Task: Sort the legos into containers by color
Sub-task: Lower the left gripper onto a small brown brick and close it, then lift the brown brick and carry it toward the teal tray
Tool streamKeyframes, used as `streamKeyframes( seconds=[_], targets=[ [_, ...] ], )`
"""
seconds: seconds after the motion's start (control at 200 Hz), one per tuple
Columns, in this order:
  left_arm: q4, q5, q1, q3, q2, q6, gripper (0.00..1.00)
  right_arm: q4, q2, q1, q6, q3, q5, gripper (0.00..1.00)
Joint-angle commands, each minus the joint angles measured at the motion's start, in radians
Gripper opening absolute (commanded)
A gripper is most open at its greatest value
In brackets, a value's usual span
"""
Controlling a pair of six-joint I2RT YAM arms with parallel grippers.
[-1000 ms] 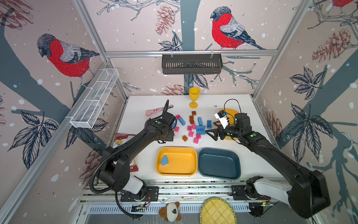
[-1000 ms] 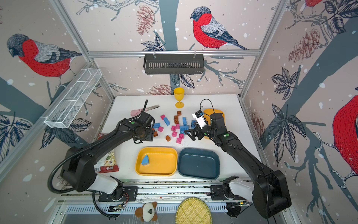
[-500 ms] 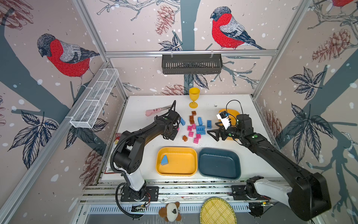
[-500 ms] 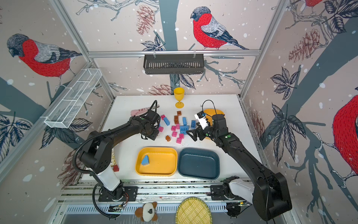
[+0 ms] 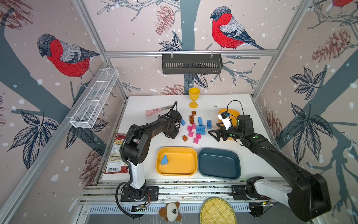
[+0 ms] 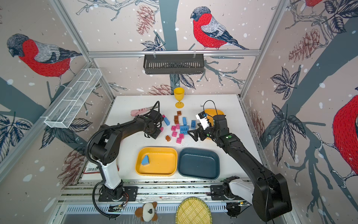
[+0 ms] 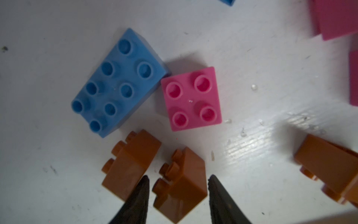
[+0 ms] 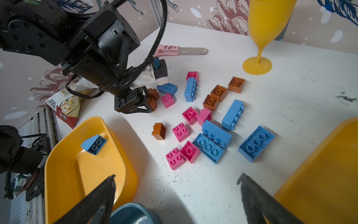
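Note:
Blue, pink and brown-orange legos lie scattered mid-table. My left gripper is down at the pile's left edge, shut on a brown lego that lies on its side on the table. A second brown lego, a blue one and a pink one lie just beyond it. My right gripper hovers open and empty right of the pile. A blue wedge lies in the larger yellow tray. The teal tray is empty. The smaller yellow tray sits behind my right wrist.
A yellow goblet stands at the back and a pink-handled tool lies at the back left. A snack packet lies at the table's left edge. A lone brown lego sits between the pile and the yellow tray.
My left gripper has shifted right into the pile's left edge and its jaws have narrowed around the brown lego. My right gripper has stayed open and almost still.

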Motion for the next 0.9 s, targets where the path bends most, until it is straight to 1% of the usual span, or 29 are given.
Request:
streamKeyframes(
  seconds=[0.0, 0.115, 0.225, 0.35, 0.385, 0.445, 0.485, 0.58, 0.891],
  targets=[
    [0.018, 0.026, 0.003, 0.024, 0.02, 0.018, 0.5, 0.006, -0.007, -0.001, 0.002, -0.003, 0.011, 0.99],
    [0.022, 0.044, 0.003, 0.038, 0.033, 0.018, 0.48, 0.005, -0.005, -0.007, 0.003, -0.001, 0.012, 0.99],
    [0.024, 0.053, 0.002, 0.039, 0.034, 0.019, 0.39, 0.002, -0.007, -0.01, 0.003, -0.002, 0.012, 0.99],
    [-0.008, 0.06, 0.002, 0.045, 0.042, 0.021, 0.32, 0.003, -0.008, -0.012, 0.004, -0.002, 0.011, 0.99],
    [-0.017, 0.063, 0.002, 0.045, 0.043, 0.019, 0.28, 0.005, -0.008, -0.012, 0.006, -0.002, 0.011, 0.99],
    [-0.032, 0.065, 0.002, 0.046, 0.042, 0.014, 0.18, 0.006, -0.007, -0.012, 0.006, -0.002, 0.012, 0.99],
    [-0.038, 0.063, 0.003, 0.049, 0.038, 0.008, 0.15, 0.006, -0.005, -0.014, 0.006, -0.002, 0.011, 1.0],
    [-0.057, 0.057, 0.003, 0.063, 0.022, -0.011, 0.14, 0.01, -0.004, -0.014, 0.007, -0.002, 0.011, 1.0],
    [-0.153, 0.094, 0.001, 0.122, -0.064, -0.085, 0.14, 0.024, 0.008, -0.014, 0.012, 0.006, 0.009, 0.99]
  ],
)
